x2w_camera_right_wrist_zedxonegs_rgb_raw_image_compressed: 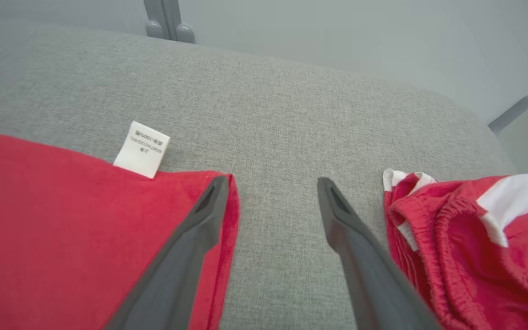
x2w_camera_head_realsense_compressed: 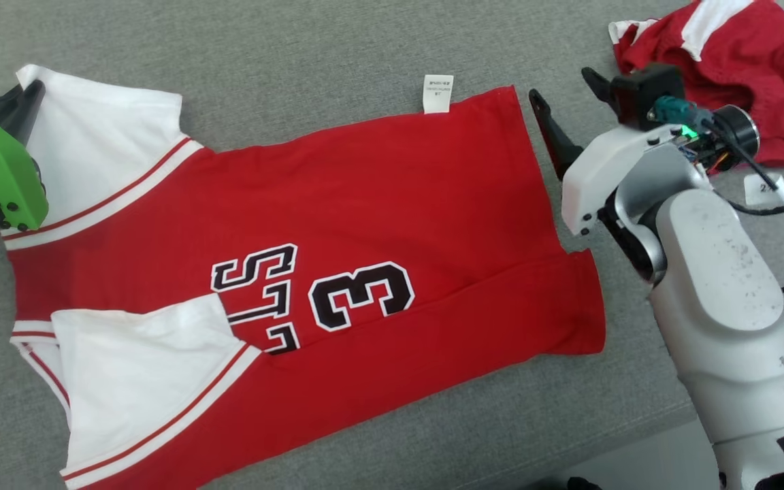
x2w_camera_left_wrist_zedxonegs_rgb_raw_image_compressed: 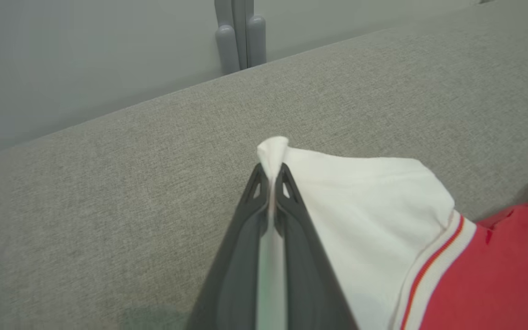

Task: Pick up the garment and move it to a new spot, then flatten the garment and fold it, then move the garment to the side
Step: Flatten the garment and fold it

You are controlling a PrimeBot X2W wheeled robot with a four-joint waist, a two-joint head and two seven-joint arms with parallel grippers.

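So rn the red jersey point(x2w_camera_head_realsense_compressed: 378, 204) is lying spread out, mostly flat, on the grey couch-type surface point(x2w_camera_head_realsense_compressed: 297, 41), with the sleeves toward the robot's left. Left claw point(x2w_camera_left_wrist_zedxonegs_rgb_raw_image_compressed: 271, 178) is pinched shut on just the tip of the white sleeve point(x2w_camera_left_wrist_zedxonegs_rgb_raw_image_compressed: 360, 192), barely any fabric btwn the fingers. Right claw point(x2w_camera_right_wrist_zedxonegs_rgb_raw_image_compressed: 273, 181) is wide apart and holding nothing. One finger is over the hem corner near the white label point(x2w_camera_right_wrist_zedxonegs_rgb_raw_image_compressed: 142, 149), the other just beside a second bunched-up red garment point(x2w_camera_right_wrist_zedxonegs_rgb_raw_image_compressed: 475, 238).

What could go wrong imo: that sleeve grip is tiny, so any tug prob slips it out. Or it drags the whole jersey crooked, bc the hem end isn't held. Right claw could also snag the wrong pile, it's that close.

Hard to see: the near sleeve is flopped over the print so some letters are covered. The jersey's near edge also runs off the head view.
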